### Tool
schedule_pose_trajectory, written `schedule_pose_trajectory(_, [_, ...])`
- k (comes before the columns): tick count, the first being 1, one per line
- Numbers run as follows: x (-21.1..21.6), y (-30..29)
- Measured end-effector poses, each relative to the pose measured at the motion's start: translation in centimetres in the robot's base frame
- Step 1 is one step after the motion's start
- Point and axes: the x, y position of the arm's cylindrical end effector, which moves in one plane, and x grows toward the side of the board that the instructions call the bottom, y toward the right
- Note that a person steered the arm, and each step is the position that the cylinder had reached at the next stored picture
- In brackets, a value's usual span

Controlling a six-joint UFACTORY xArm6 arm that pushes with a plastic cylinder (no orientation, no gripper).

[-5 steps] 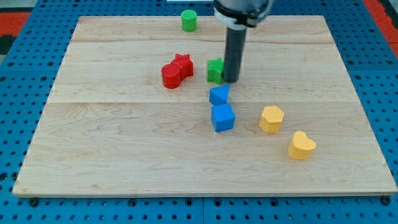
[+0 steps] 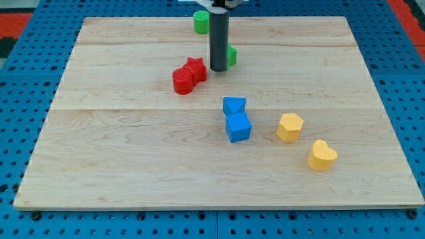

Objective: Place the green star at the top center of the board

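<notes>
The green star [image 2: 230, 56] lies on the wooden board [image 2: 133, 146] above the middle, mostly hidden behind my dark rod. My tip [image 2: 218, 68] rests on the board at the star's lower left, touching or very close to it. A green cylinder [image 2: 201, 21] stands at the board's top edge, up and left of the star.
A red star [image 2: 194, 68] and a red cylinder [image 2: 182, 81] sit together just left of my tip. Two blue blocks [image 2: 234, 105] [image 2: 238, 127] lie below it. A yellow hexagon block [image 2: 289, 127] and a yellow heart [image 2: 321, 155] lie at the lower right.
The green star has moved up the board toward the top. My tip has shifted from the star's right side to its lower left and moved up with it.
</notes>
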Motion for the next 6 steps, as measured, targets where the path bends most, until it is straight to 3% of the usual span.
schedule_pose_trajectory(3, [1.3,1.0])
schedule_pose_trajectory(6, [-7.7,-4.5])
